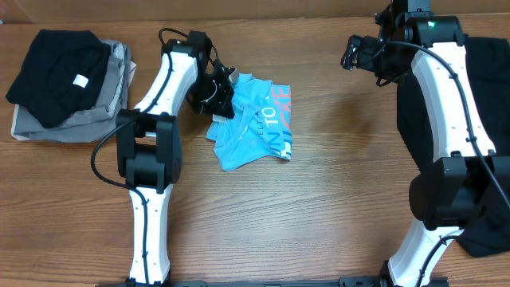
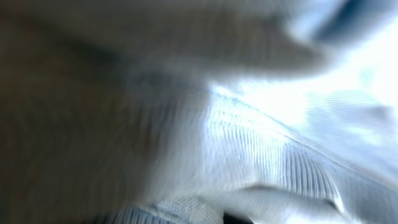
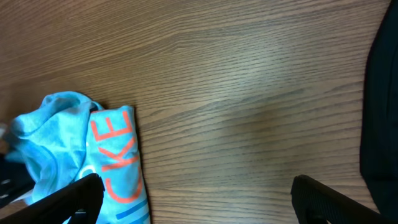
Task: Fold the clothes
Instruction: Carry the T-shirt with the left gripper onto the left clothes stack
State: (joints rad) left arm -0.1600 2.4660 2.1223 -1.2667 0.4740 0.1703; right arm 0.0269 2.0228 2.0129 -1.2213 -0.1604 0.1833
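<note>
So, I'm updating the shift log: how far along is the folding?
Done: a stack of black and grey clothes looks folded, far left. In hand: the left gripper, jaws shut on the rumpled blue T-shirt at its left edge. Left: that shirt's folding; the right gripper hangs open, away.

The T-shirt (image 1: 251,127) is light blue with white and coral-red lettering. The worktop (image 1: 335,191) is brown wood grain. A black garment (image 1: 56,68) with a small white tag tops a grey garment (image 1: 88,126). The left arm (image 1: 150,227) and right arm (image 1: 446,92) are white with black joints.
</note>
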